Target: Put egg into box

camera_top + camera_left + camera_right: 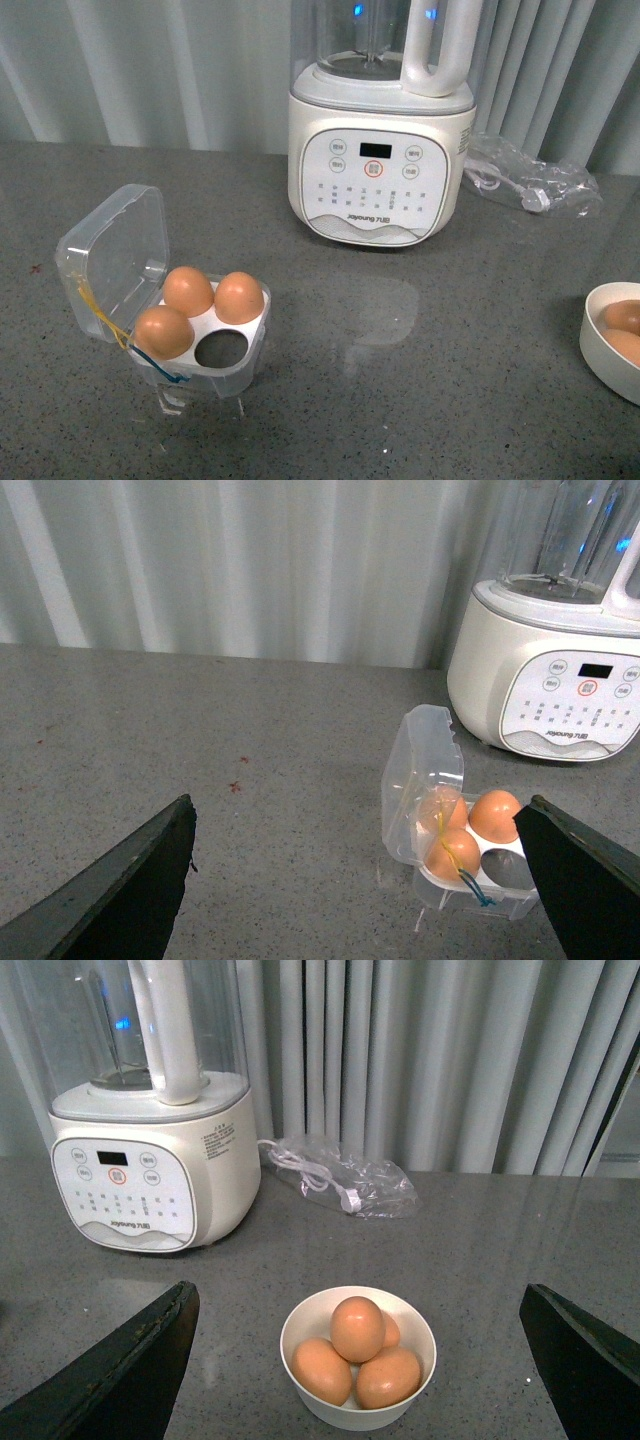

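The clear box (pixel 110 245) stands open at the front left of the grey table, lid tipped back. Its white tray holds three orange-brown eggs (pixel 189 291) and one hole (pixel 220 349) is bare. The box also shows in the left wrist view (pixel 425 770). A white bowl (pixel 305 1322) holds several more eggs (pixel 357 1328); in the front view it sits at the right edge (pixel 597 345). My left gripper (pixel 355 880) is open and empty, with the box near one fingertip. My right gripper (pixel 355 1360) is open and empty, jaws wide, bowl between them in view.
A white blender (pixel 380 150) with a clear jug stands at the back middle, also in the right wrist view (pixel 150 1150). A clear plastic bag with a cord (pixel 530 180) lies to its right. Curtains hang behind the table.
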`<state>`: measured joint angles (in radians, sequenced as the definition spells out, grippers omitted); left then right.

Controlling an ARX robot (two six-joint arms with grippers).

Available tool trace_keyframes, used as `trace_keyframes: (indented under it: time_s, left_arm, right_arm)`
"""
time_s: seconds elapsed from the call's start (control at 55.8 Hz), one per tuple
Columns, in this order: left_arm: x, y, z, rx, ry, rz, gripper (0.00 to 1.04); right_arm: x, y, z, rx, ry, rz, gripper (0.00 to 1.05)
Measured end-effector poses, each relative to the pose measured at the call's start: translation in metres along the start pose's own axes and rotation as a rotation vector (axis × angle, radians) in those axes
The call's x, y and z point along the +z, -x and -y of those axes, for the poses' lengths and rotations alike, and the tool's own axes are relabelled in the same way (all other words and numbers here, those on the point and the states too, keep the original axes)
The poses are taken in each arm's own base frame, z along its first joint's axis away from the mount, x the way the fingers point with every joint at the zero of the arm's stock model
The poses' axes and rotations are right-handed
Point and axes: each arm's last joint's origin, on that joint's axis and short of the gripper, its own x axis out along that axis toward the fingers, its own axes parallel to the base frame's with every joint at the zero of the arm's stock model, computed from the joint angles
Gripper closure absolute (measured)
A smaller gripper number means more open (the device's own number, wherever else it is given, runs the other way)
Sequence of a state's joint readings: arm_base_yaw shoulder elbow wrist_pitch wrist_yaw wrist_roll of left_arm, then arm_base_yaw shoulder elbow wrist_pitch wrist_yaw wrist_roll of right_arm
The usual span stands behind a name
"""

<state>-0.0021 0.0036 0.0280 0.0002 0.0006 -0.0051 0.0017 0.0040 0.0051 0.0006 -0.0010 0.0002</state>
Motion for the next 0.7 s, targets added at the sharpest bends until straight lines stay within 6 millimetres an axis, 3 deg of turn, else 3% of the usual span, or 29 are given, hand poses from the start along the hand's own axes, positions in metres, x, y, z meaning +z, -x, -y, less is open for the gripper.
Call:
trace_keyframes:
  time_s: [0.699]
  left_arm:
    - [0.0, 0.0, 0.0, 0.0, 0.0, 0.0, 0.07]
  right_arm:
    - [0.0, 0.0, 0.0, 0.0, 0.0, 0.0, 0.07]
